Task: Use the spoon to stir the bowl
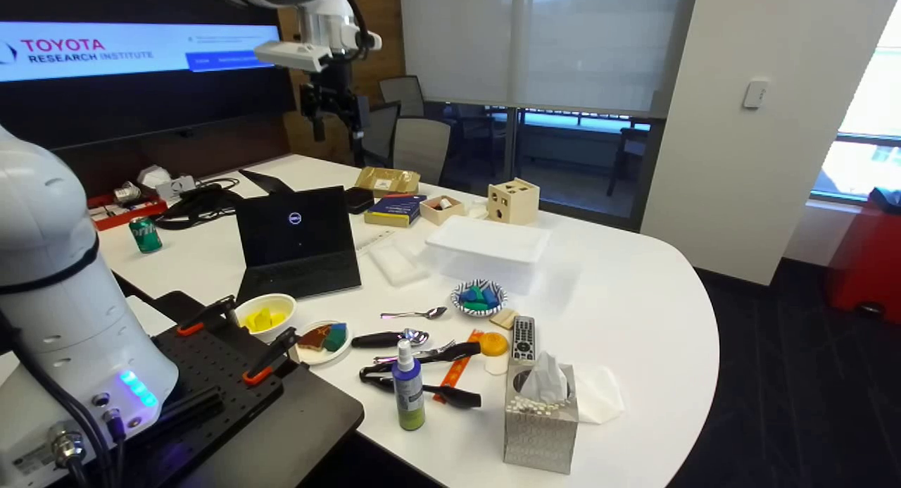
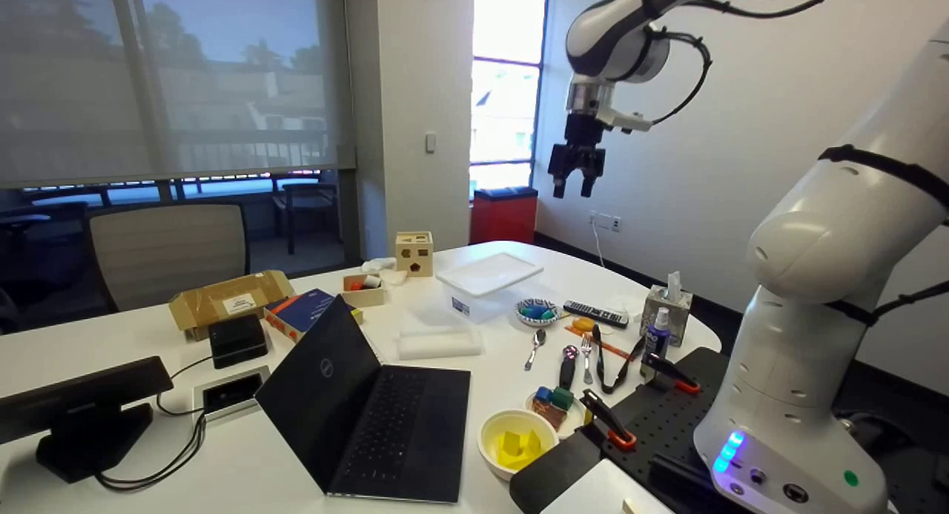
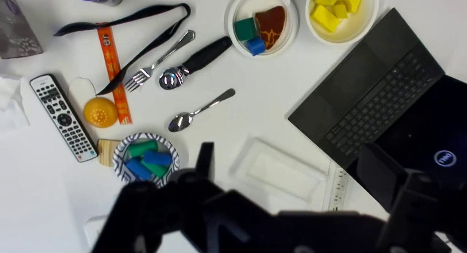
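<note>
The gripper (image 2: 573, 190) points down, jaws wide apart with nothing between them, its arm (image 2: 617, 43) bent well above the table (image 3: 259, 110). Below and off to one side lies the spoon (image 3: 203, 108): likely light, stiff and slippery, best pinched mid-handle; whether that handle arches clear is hard to tell. Beyond, same side, the patterned bowl (image 3: 119, 158) of blue and green pieces (image 3: 157, 158) looks light enough to slide.

The large display (image 1: 141, 62) reads "TOYOTA RESEARCH INSTITUTE", the laptop screen (image 1: 299, 231) "DELL".
</note>
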### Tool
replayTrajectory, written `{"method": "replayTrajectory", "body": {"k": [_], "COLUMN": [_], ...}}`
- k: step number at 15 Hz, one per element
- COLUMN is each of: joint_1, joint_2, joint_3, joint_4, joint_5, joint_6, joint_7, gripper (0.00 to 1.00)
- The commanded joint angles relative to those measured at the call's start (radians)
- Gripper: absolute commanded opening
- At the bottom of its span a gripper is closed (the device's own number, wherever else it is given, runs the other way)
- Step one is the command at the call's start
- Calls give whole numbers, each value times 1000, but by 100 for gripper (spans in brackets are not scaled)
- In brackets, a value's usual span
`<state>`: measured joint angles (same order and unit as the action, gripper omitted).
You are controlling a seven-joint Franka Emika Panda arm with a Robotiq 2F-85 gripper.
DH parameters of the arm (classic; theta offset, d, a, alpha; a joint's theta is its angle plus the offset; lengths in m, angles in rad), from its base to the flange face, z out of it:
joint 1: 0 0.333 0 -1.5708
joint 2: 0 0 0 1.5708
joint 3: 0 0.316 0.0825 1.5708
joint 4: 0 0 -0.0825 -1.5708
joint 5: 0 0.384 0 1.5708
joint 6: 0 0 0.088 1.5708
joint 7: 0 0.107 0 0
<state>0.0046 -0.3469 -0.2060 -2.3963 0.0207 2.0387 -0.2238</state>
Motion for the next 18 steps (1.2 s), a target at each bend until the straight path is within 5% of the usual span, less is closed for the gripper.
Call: {"method": "replayTrajectory", "body": {"k": [1,5,9,12,18], "joint_1": [-19,-24,-105,-156,-170], "joint_2": [253,534,818,994,1161], "joint_3": [38,77,205,267,244], "joint_4": [40,76,183,262,349], "joint_5": [49,248,474,500,453], "joint_6": [175,452,624,681,754], "joint_7": [71,48,21,86,273], "gripper": [100,100,100,100,100]}}
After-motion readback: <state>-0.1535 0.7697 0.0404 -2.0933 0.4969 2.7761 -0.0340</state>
